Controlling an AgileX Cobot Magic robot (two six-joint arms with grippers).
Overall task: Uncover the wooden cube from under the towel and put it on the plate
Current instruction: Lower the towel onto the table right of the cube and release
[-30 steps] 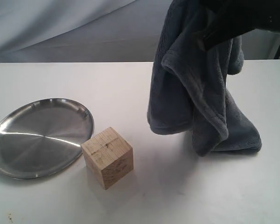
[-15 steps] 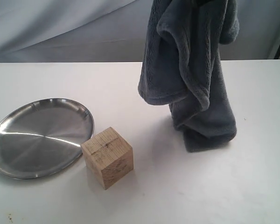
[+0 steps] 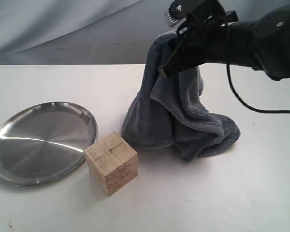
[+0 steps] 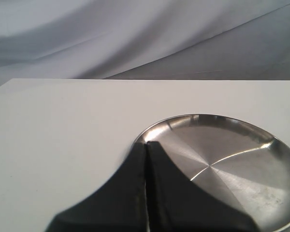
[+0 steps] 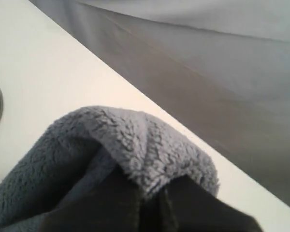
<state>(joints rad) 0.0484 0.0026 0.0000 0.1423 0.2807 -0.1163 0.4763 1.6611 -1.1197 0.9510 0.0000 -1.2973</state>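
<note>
The wooden cube (image 3: 111, 163) stands bare on the white table, touching the near right rim of the silver plate (image 3: 38, 140). My right gripper (image 3: 168, 67) is shut on a fold of the grey-blue towel (image 3: 183, 121), whose lower part is heaped on the table just right of the cube. In the right wrist view the towel (image 5: 135, 150) bulges from the black fingers (image 5: 111, 203). My left gripper (image 4: 147, 145) is shut and empty, its tips over the plate's (image 4: 232, 159) rim; it does not show in the exterior view.
A grey cloth backdrop (image 3: 63, 29) hangs behind the table's far edge. A black cable (image 3: 246, 104) loops from the right arm above the table.
The right gripper has come down and to the left with the towel, so the cloth that hung high now piles on the table beside the cube. Cube and plate have not moved.
</note>
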